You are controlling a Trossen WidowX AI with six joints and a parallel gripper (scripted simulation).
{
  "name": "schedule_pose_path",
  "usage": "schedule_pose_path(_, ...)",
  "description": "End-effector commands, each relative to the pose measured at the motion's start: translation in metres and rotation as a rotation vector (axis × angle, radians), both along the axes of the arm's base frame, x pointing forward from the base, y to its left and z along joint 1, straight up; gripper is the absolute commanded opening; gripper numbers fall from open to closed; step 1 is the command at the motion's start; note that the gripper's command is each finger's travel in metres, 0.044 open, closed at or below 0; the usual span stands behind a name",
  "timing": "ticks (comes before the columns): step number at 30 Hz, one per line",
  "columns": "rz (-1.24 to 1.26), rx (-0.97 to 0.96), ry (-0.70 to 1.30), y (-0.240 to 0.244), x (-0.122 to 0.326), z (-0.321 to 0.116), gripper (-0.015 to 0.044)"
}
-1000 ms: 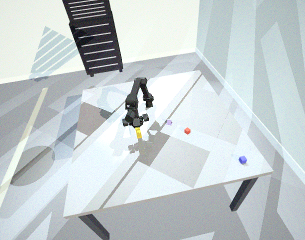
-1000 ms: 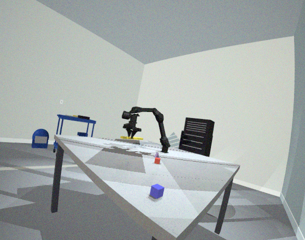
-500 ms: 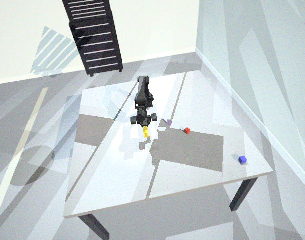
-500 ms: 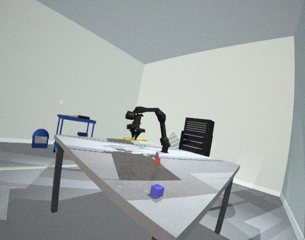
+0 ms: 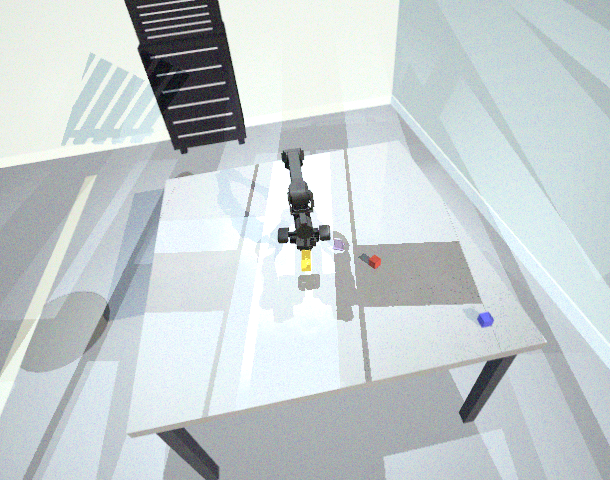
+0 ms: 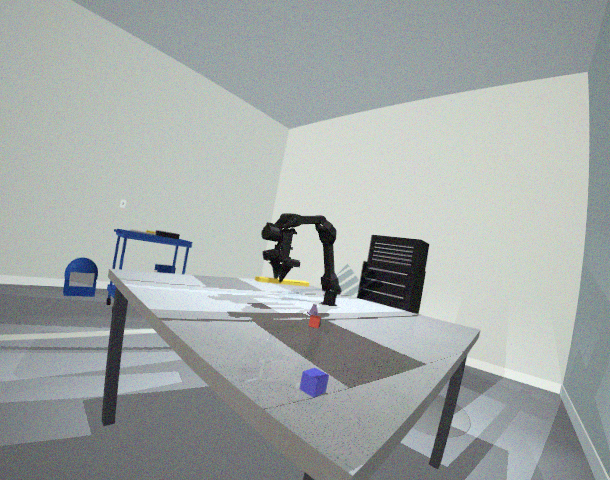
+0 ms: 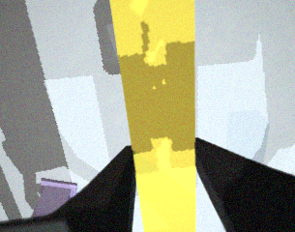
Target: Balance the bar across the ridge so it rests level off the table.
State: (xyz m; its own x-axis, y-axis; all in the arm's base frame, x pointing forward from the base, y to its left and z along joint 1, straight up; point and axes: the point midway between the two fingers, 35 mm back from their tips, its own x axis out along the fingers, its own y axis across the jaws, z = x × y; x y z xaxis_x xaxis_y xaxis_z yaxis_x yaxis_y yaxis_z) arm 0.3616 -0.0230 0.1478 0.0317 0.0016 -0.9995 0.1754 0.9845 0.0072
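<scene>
The yellow bar (image 5: 306, 262) (image 6: 299, 283) (image 7: 159, 106) is held above the table, roughly level, and runs lengthwise away from the arm's base. My gripper (image 5: 306, 250) (image 6: 280, 280) (image 7: 162, 148) is shut on the bar, with one finger on each side of it. The small purple ridge (image 5: 338, 244) (image 6: 313, 310) (image 7: 54, 199) stands on the table (image 5: 186, 356) (image 6: 217, 351), to the right of the gripper in the top view and at the lower left in the wrist view. The bar is apart from the ridge. The bar's near end is hidden by the gripper in the top view.
A red cube (image 5: 374, 261) (image 6: 314, 321) lies on the table beyond the ridge, on its right in the top view. A blue cube (image 5: 485, 319) (image 6: 313, 382) lies near the table's corner. A black drawer cabinet (image 5: 196, 77) (image 6: 393, 273) stands behind the table.
</scene>
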Motion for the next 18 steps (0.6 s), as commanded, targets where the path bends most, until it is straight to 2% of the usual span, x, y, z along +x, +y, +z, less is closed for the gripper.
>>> schedule_pose_path(1, -0.031, -0.002, 0.000, 0.013, -0.004, 0.000, 0.0000)
schedule_pose_path(18, -0.173, 0.008, 0.002, 0.077, -0.023, 0.000, 0.0000)
